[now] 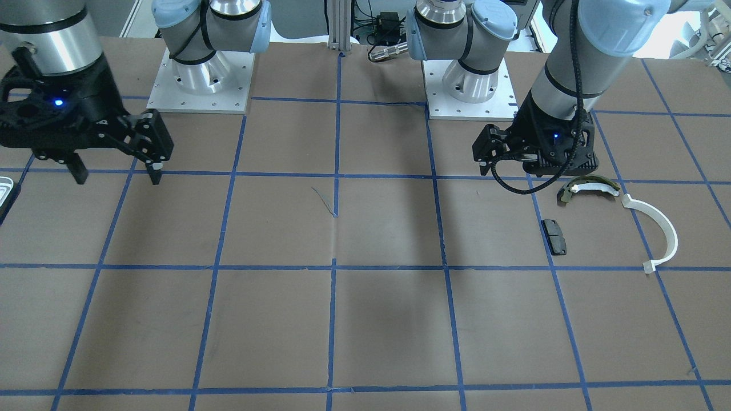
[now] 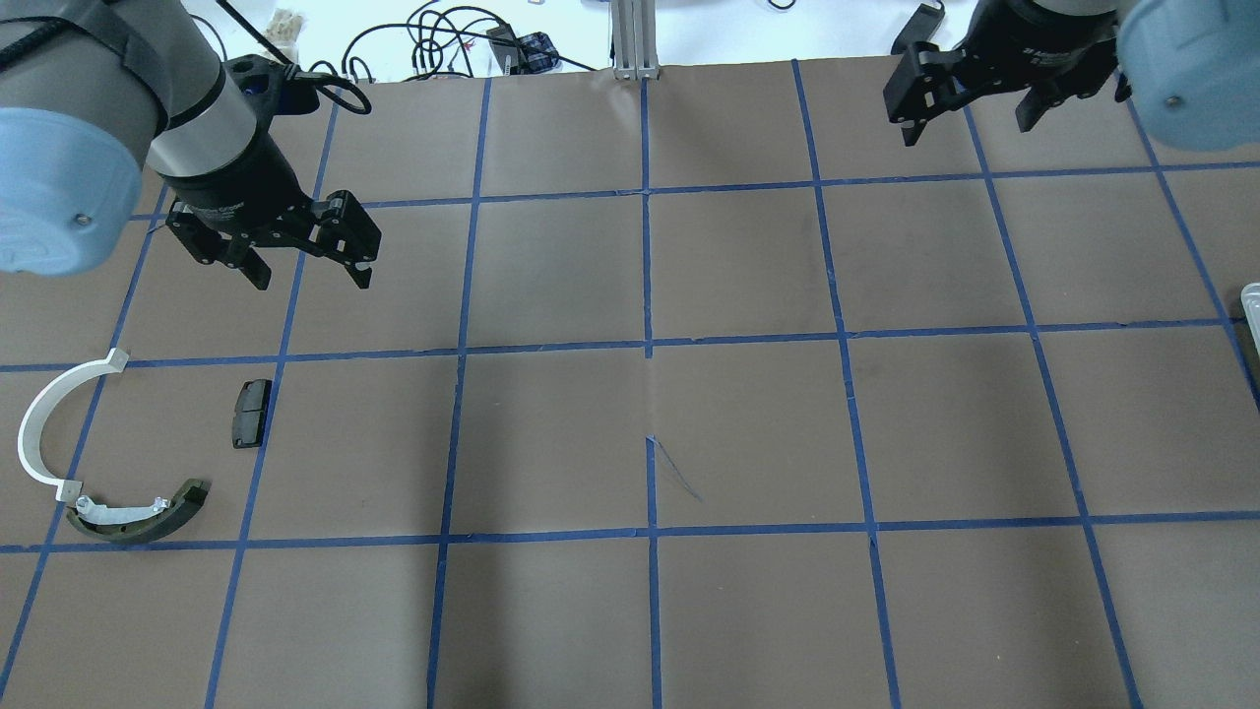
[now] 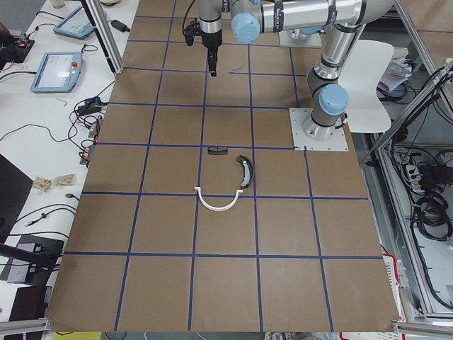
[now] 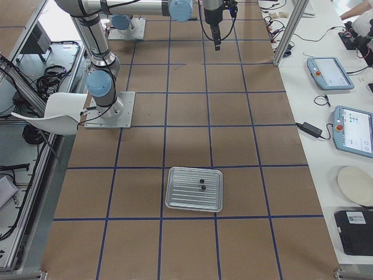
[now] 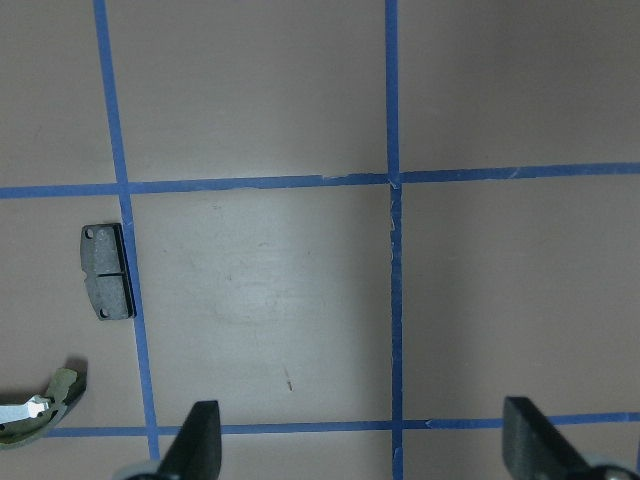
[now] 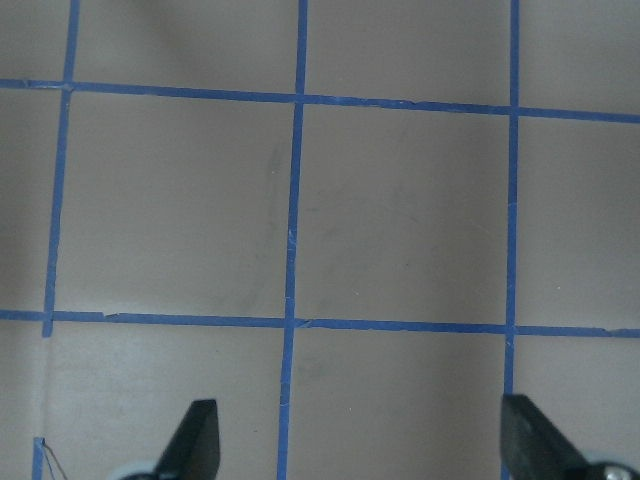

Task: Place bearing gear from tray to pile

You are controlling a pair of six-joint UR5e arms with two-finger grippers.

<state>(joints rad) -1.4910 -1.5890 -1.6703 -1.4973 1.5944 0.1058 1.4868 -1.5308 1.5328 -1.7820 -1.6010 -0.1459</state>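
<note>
Bearing gear point(image 4: 200, 181), seemingly one of two small dark bits, sits mid-tray point(image 4: 175, 203), well apart from the pile point(image 2: 138, 517). Right gripper point(image 2: 970, 123), wide and empty, should come down centred over it, straddle it and close squarely.

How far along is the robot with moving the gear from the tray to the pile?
Nothing looks done: two small dark parts lie on the tray, and the pile holds only brake shoe, white arc and black pad. In hand: nothing; left gripper and right gripper hover open. Left: the whole pick and carry.
</note>
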